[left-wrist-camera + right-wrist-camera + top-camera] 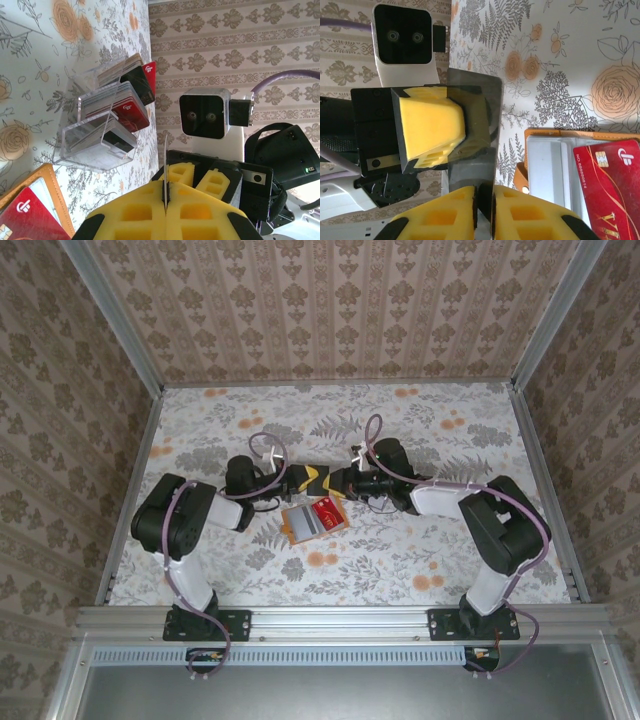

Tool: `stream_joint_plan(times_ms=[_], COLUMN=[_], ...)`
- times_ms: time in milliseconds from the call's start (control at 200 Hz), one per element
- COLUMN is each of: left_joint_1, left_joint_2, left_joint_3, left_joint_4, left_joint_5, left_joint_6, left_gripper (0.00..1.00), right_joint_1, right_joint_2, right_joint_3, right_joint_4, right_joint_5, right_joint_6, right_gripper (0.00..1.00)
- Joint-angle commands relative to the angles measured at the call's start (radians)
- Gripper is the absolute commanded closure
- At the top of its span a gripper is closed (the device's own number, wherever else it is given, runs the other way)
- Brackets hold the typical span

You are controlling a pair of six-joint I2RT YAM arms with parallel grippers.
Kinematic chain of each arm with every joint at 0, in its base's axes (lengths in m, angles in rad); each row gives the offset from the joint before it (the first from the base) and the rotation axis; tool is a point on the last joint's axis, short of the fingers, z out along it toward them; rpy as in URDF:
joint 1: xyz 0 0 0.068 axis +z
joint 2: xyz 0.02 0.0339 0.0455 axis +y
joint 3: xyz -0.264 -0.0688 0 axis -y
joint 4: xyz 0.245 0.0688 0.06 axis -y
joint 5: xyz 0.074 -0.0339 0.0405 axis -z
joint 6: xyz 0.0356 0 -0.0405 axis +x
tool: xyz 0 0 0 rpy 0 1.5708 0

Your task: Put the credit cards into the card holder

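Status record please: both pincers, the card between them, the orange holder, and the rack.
left pincer: shut on the dark grey card, which is edge-on in its own wrist view
right pincer: closing on the same card from the opposite side
card status: gripped by the left pincer only, above the table
card holder: lying open on the table, just nearer than the pincers
red card: lying on the holder's open inside
clear rack: on the table, cards standing in its slots
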Motion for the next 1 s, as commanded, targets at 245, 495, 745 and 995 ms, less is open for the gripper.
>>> stream_joint_plan(times_ms=[245,495,745,995], left_joint_1=[0.051,0.155,0.135,0.022], left_joint_2=[-0.068,-0.369,-0.472,-0.370], left_joint_3=[-0.063,-0.033,0.028,0.065], left_joint_4=[-0.051,-1.065,-1.561,-1.546], left_joint_5=[0.030,-0.091,-0.307,-0.337], left_joint_6=[0.037,0.529,0.756,0.744], left_gripper=[0.67,0.58,0.67,0.76], right_joint_1=[0.003,0.005,0.032,0.043], right_joint_2=[-0.024,-0.044,0.037,0.104], right_joint_3=[0.052,0.047,0.035,0.068], right_joint_4=[-0.154,-0.431,-0.354,-0.339], right_joint_5=[0.027,0.018,-0.014,0.003], right_joint_6=[-0.153,-0.376,-0.370,-0.377], right_gripper=[1.00,1.00,1.00,1.00])
